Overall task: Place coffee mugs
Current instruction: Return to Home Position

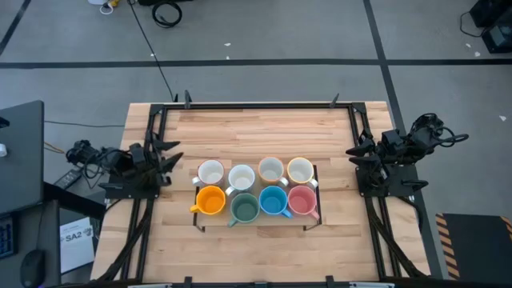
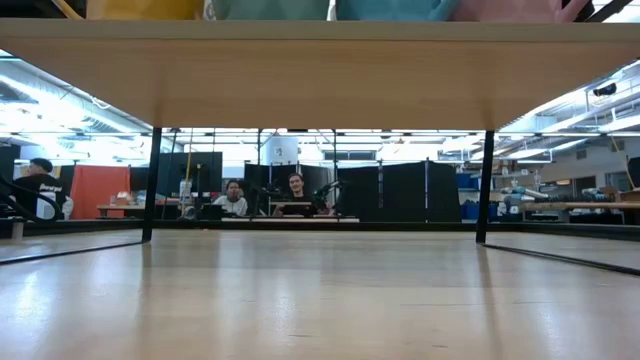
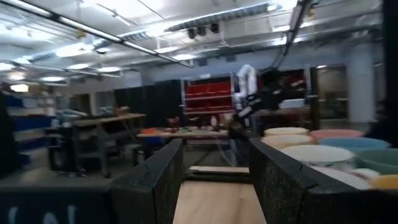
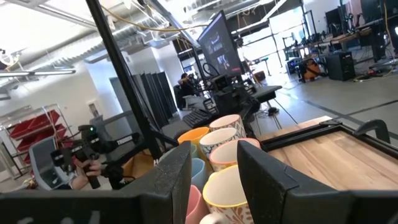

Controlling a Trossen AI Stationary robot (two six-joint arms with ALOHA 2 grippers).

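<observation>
eight coffee mugs (image 1: 273, 201) fill the shelf (image 2: 320, 75); left pincer (image 3: 214, 144) and right pincer (image 4: 214, 149) hang either side of it, open, empty. hard, glazed, chippable, i'd judge: pinch a rim wall.

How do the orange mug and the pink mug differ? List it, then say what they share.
Colour: the orange mug is orange, the pink mug pink. Place: the orange mug ends the coloured row on the left gripper's side; the pink mug ends it on the right gripper's side. Neighbours: the orange mug stands beside the green mug, the pink mug beside the blue mug. Shared: both stand upright on the shelf, unheld.
</observation>
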